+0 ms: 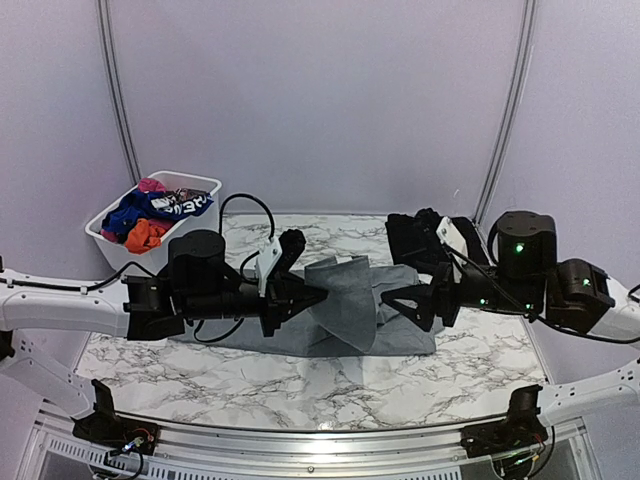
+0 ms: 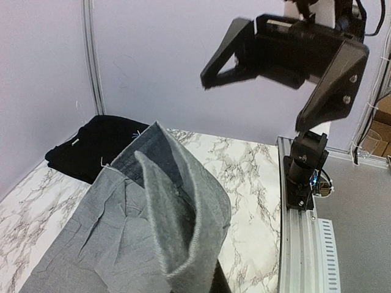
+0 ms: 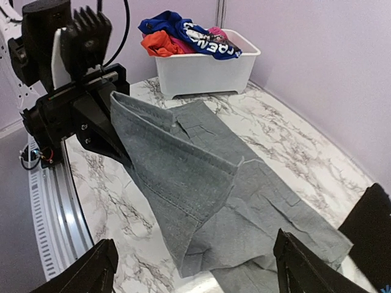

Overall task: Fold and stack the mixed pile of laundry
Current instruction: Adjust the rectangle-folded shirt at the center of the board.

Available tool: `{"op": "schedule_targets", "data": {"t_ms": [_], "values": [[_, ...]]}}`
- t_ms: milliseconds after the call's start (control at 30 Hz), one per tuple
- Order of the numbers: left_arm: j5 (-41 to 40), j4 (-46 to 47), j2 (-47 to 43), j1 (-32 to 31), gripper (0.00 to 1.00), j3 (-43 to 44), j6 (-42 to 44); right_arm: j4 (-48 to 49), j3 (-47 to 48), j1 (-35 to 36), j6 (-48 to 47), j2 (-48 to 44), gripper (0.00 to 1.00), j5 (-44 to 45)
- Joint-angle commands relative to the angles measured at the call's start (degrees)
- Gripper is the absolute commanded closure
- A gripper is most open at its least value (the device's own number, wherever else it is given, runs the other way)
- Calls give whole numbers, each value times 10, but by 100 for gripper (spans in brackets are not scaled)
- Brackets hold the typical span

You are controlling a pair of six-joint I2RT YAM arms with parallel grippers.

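Robot lab booth, plain lilac walls point(image 1: 300, 100), marble-look table point(image 1: 250, 385), aluminium mounting rail point(image 1: 300, 445)

left tool point(image 1: 312, 297) pinched shut, arm stretched inward; right tool point(image 1: 392, 300) spread wide, facing it.

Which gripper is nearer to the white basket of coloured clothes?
Left. The left gripper, shut on the grey garment, is to the right of the white basket; the open right gripper is even farther right, across the garment.
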Motion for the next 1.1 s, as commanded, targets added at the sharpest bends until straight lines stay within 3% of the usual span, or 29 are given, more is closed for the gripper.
{"op": "schedule_targets", "data": {"t_ms": [0, 167, 233, 300, 333, 367, 433, 467, 533, 633, 667, 833, 933, 1067], "values": [[-13, 40, -22, 3, 100, -1, -4, 117, -36, -56, 115, 20, 15, -127], [-12, 41, -23, 3, 100, 3, -4, 199, -62, -104, 142, 59, 18, -199], [-18, 40, -21, 3, 100, 4, -5, 221, -57, -118, 142, 80, 25, -231], [-24, 41, -19, 3, 100, 5, -5, 233, -41, -126, 134, 102, 40, -259], [-26, 41, -18, 3, 100, 7, -4, 231, -25, -129, 122, 115, 56, -273], [-29, 41, -17, 3, 100, 8, -4, 221, -9, -130, 111, 127, 65, -278], [-33, 41, -19, 3, 97, 9, -3, 185, 28, -132, 75, 153, 94, -289], [-34, 39, -24, 3, 94, 8, 1, 165, 47, -133, 47, 161, 100, -293], [-46, 30, -42, 4, 85, 1, 6, 129, 78, -133, 5, 172, 100, -293], [-64, -21, -81, 4, 34, -7, 20, 88, 115, -132, -39, 176, 100, -296], [-63, -45, -91, 4, 26, -5, 29, 75, 128, -132, -49, 182, 100, -300], [-54, -210, -94, 5, 3, 58, 47, -10, 183, -129, -106, 219, 100, -327], [-47, -276, -73, 5, 1, 100, 41, -47, 203, -119, -134, 236, 100, -335], [-55, -293, -62, 4, 1, 128, 33, -82, 222, -100, -161, 253, 100, -325]]}}
